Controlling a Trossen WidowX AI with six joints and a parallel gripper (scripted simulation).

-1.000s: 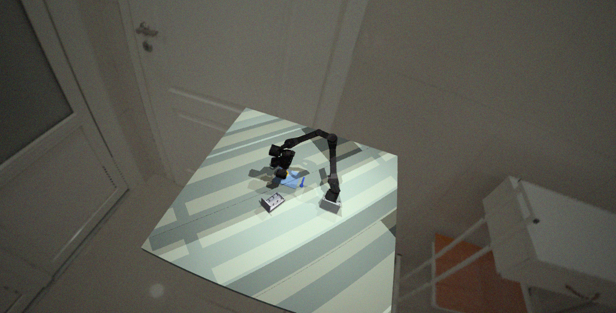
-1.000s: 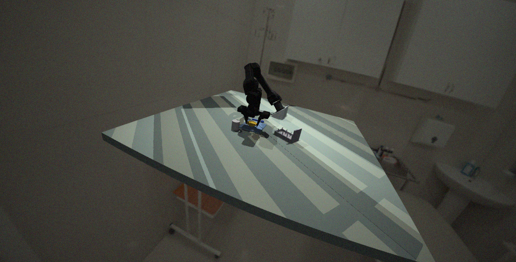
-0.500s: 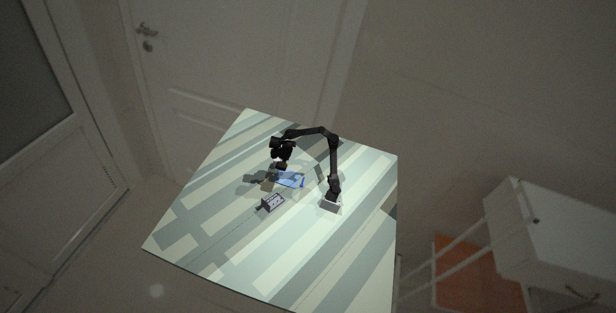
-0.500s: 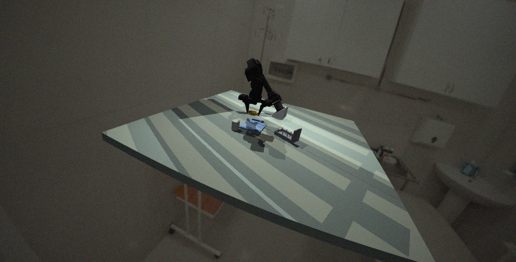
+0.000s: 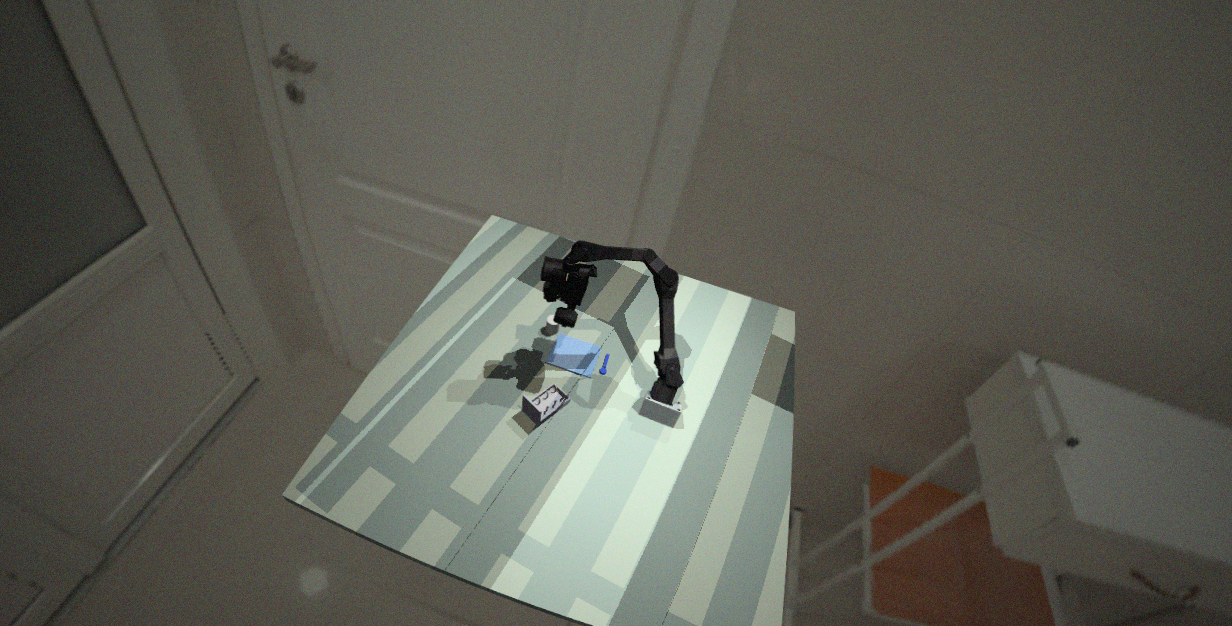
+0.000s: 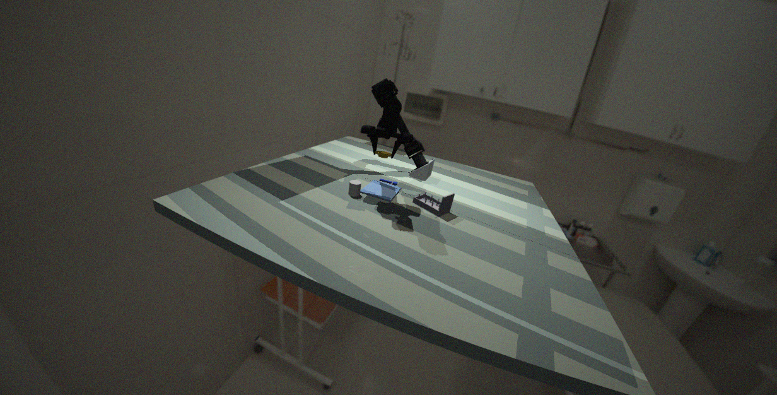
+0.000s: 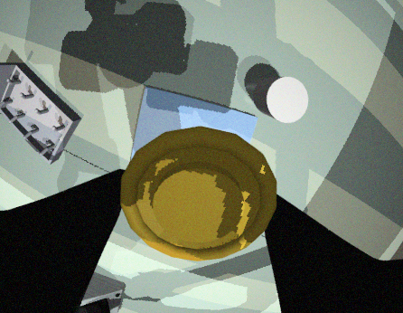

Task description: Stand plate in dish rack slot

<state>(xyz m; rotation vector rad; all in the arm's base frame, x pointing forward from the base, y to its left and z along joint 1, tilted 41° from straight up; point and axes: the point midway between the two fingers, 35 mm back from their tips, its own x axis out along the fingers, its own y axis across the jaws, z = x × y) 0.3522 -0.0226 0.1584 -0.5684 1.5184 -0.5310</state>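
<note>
A round yellow plate [image 6: 383,154] [image 7: 192,208] is clasped across its rim by my gripper [image 6: 383,154] [image 7: 198,192], one finger on each side. The plate is roughly level and hangs in the air above the table. In the top view the arm hides the plate. The dish rack [image 5: 545,403] [image 6: 433,203] [image 7: 39,110] stands on the table, a grey tray with two rows of short rails and a taller wall at one end. It is at the upper left in the wrist view, away from the plate. No plate is in its slots.
A blue square board [image 5: 572,354] [image 6: 380,189] [image 7: 220,119] lies on the table below the plate. A white cylinder [image 6: 354,188] [image 7: 287,99] stands beside the board. A blue spoon-like thing [image 5: 604,363] [image 6: 388,182] lies along the board's other side, toward the arm's base [image 5: 661,410].
</note>
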